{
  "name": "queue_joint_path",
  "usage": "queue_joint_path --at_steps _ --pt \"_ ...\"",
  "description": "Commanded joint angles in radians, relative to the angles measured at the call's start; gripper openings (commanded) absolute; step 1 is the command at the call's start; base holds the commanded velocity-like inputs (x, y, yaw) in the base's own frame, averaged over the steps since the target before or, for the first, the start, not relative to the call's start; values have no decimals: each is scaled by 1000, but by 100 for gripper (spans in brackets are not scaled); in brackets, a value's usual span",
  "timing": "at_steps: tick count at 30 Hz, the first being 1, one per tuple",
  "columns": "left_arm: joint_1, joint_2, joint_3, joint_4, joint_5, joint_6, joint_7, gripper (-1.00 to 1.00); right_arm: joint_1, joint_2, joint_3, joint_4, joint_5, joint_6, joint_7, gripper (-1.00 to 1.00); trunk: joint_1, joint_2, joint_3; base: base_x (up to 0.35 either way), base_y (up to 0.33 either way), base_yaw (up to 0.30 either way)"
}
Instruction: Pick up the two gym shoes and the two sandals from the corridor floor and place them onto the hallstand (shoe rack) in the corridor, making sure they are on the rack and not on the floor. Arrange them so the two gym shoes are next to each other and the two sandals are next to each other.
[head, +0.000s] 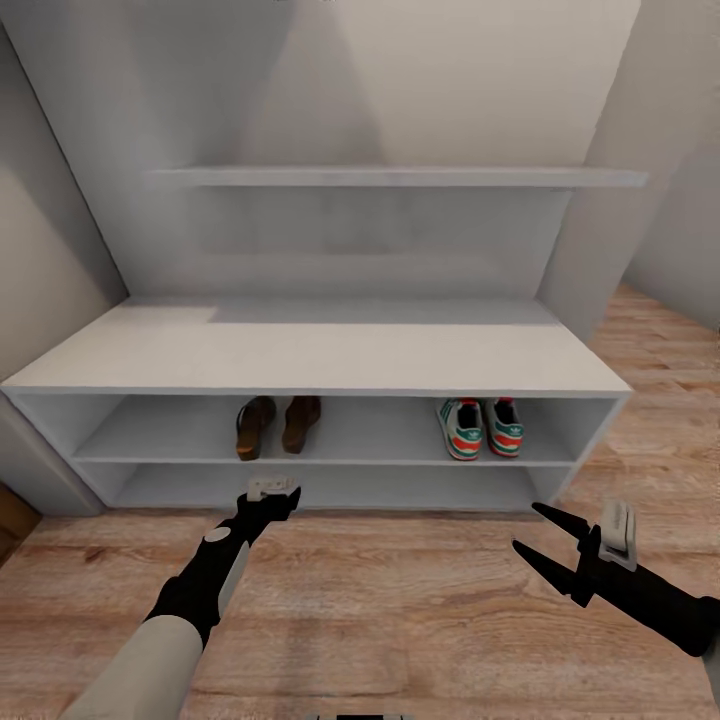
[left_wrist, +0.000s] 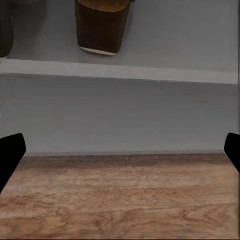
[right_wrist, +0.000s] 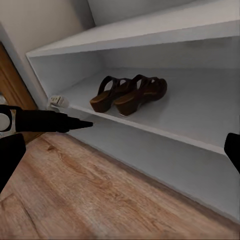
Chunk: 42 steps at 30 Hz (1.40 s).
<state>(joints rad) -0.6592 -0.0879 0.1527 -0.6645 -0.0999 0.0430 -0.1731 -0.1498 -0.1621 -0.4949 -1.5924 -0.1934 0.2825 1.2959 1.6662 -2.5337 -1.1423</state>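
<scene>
Both dark brown sandals (head: 278, 424) stand side by side on the left of the hallstand's (head: 320, 350) upper shelf tier; they also show in the right wrist view as sandals (right_wrist: 131, 93). On the right of the same tier, the two gym shoes (head: 482, 428) sit next to each other, cream with green stripes and orange-red patches. My left gripper (head: 272, 488) is open and empty just in front of the lower tier, below the sandals, with one sandal heel (left_wrist: 102, 27) ahead of it. My right gripper (head: 526, 527) hangs open and empty over the corridor floor (head: 400, 610).
A pale wall shelf (head: 400, 177) runs above the hallstand's bare flat top. Grey walls close in on both sides. A brown wooden edge (head: 12, 515) shows at the far left. My left arm (right_wrist: 50, 120) crosses the right wrist view.
</scene>
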Motion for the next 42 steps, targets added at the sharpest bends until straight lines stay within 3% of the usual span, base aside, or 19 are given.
queue_joint_path --at_steps 1,30,42 --pt "0 -2 8 -2 -10 5 -9 100 -1 0 -1 0 -4 10 3 100 -1 0 -1 -163 0 0" --pt "0 -1 8 -3 -12 2 -9 100 -1 4 2 1 -3 9 1 100 -1 0 -1 -111 0 0" --pt "0 -1 7 -3 -12 2 -9 100 -1 5 10 1 -2 8 -31 100 -1 0 -1 -25 0 0"
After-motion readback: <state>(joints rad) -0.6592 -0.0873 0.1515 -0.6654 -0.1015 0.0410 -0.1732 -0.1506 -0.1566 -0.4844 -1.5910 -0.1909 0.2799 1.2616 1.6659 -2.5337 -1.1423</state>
